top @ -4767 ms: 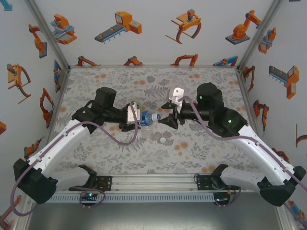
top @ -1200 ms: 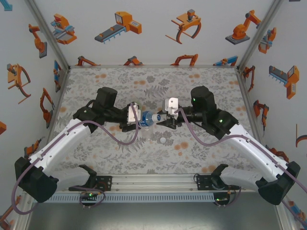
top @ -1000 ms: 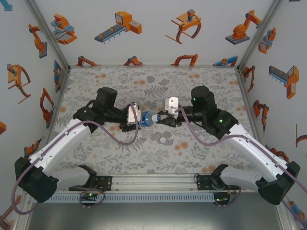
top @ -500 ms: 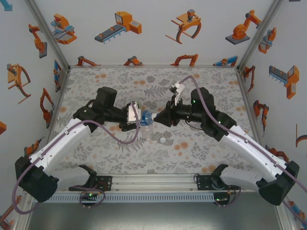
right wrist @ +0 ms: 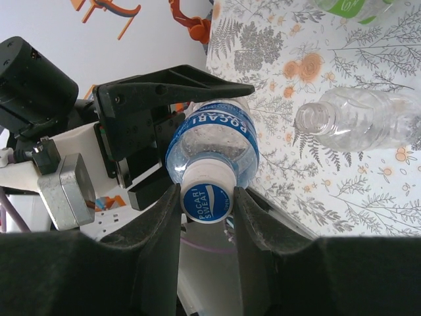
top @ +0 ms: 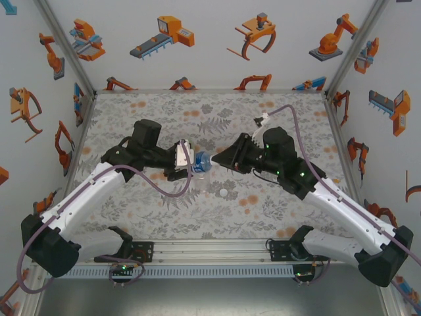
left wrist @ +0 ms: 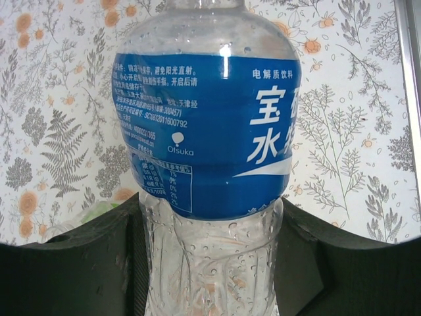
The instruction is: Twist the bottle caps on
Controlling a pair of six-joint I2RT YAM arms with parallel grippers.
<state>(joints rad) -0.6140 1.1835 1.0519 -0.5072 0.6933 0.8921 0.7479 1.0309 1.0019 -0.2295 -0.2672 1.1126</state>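
View from above: the blue-label bottle (top: 202,160) is held over the middle of the floral table (top: 145,112). It is clamped by the left gripper (top: 189,166), its neck pointed at the right gripper (top: 218,158). A loose white cap (top: 223,193) lies on the table nearer the bases.

Left wrist view: the bottle's clear lower body is pinched between two black fingers (left wrist: 72,270).

Right wrist view: a blue-printed cap (right wrist: 207,201), seated on the bottle's neck, is clenched between the right fingers (right wrist: 158,230). A clear bottle (right wrist: 362,118) lies uncapped on the table. A green-tinted bottle (right wrist: 348,5) is cut off by the top edge.
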